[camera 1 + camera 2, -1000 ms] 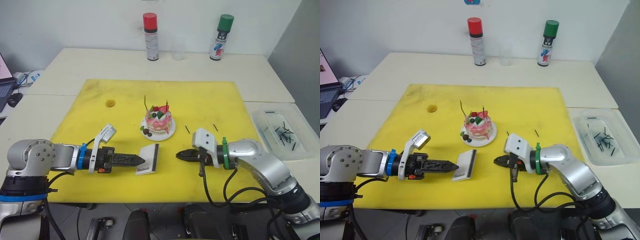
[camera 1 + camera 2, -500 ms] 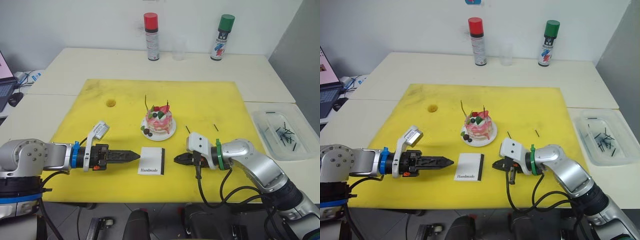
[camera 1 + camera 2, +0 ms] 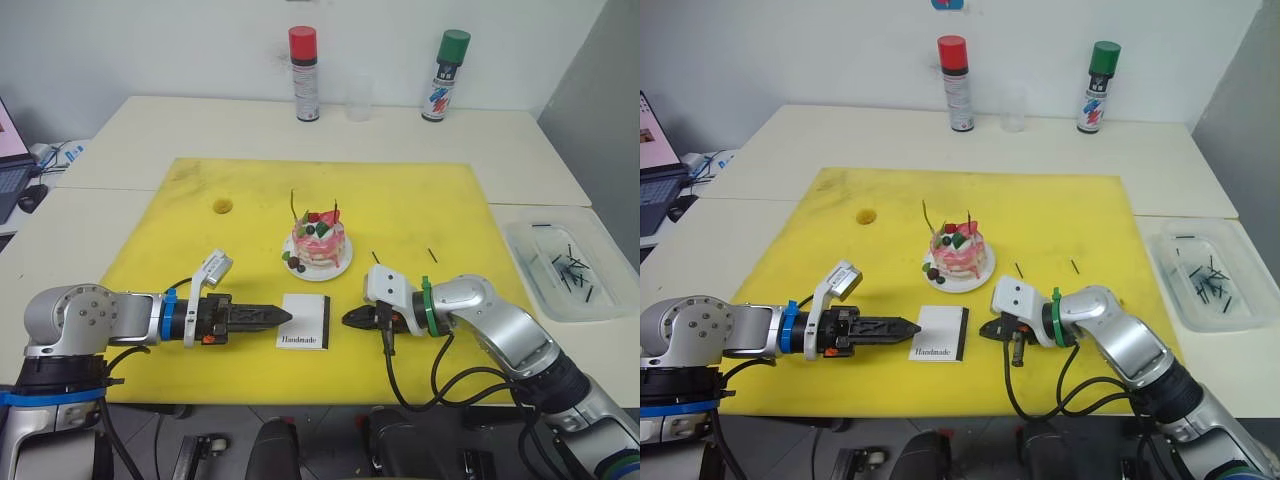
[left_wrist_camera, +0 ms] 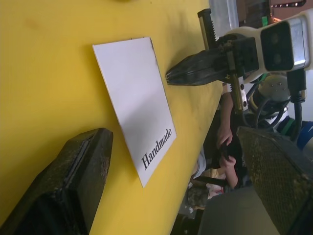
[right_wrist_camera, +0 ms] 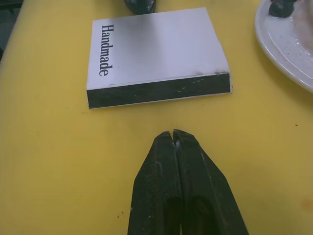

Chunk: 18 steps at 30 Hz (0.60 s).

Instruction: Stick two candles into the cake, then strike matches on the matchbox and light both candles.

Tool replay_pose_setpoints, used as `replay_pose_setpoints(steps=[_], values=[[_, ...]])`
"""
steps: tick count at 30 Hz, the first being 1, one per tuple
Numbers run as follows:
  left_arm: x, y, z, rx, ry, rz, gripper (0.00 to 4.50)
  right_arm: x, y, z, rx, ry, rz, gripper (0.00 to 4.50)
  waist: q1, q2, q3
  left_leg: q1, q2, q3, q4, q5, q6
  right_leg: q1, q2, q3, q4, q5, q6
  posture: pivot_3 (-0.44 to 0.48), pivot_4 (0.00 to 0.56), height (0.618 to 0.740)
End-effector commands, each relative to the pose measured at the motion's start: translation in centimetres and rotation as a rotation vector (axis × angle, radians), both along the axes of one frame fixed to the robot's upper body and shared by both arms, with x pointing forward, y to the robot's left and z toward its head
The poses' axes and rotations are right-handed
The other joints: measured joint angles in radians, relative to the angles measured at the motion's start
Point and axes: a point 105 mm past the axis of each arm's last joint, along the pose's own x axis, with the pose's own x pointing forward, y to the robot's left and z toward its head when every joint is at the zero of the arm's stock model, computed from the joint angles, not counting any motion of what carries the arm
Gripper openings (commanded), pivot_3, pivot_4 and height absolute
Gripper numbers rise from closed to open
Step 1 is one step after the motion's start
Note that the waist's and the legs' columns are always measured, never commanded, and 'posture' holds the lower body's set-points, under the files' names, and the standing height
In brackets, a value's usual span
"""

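We are working around the matchbox [image 3: 304, 322], lying flat on the yellow mat [image 3: 180, 220] just in front of the cake [image 3: 318, 240], where two candles [image 3: 292, 207] are standing. The left gripper [image 3: 283, 316], fingers apart, is flanking its left edge; the right gripper [image 3: 347, 319], fingers pressed together and holding nothing, is pointing at its striking strip, so it should fetch a match [image 3: 375, 258] lying right of the cake. The clear tray [image 3: 530, 255], far right of the matchbox, is holding more dark sticks.

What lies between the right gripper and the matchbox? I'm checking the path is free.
Bare yellow mat: in the right wrist view nothing lies between the right gripper and the matchbox's dark strip.
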Motion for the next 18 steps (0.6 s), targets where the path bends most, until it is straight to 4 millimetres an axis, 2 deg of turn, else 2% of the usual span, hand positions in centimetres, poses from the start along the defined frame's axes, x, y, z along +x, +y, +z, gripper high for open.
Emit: replay_pose_setpoints(steps=[1, 12, 18], values=[[-0.4, -0.5, 0.2, -0.01, -0.003, -0.029, 4.5, -0.2, 0.8, -0.2, -0.008, -0.016, 0.04, 0.03, -0.001, 0.0, 0.0, 0.0, 0.0, 0.0, 0.0, 0.0, 0.0, 0.0, 0.0, 0.0, 0.0, 0.0, 0.0, 0.0, 0.15, 0.684], [-1.0, -0.6, -1.6, 0.0, 0.034, -0.013, 4.5, -0.3, 3.9, -0.1, 0.033, -0.032, 0.104, 0.03, -0.01, 0.0, -0.001, 0.002, 0.0, 0.0, 0.0, 0.0, 0.0, 0.001, 0.0, 0.0, 0.001, 0.0, 0.0, 0.0, 0.15, 0.684], [-1.3, -0.9, -2.0, -0.004, 0.035, -0.016, 4.5, -0.6, 4.8, 0.3, 0.054, -0.035, 0.127, 0.03, -0.016, 0.0, -0.001, 0.002, 0.0, 0.0, 0.0, 0.0, 0.0, 0.001, 0.0, 0.0, 0.001, 0.0, 0.0, 0.0, 0.15, 0.684]])
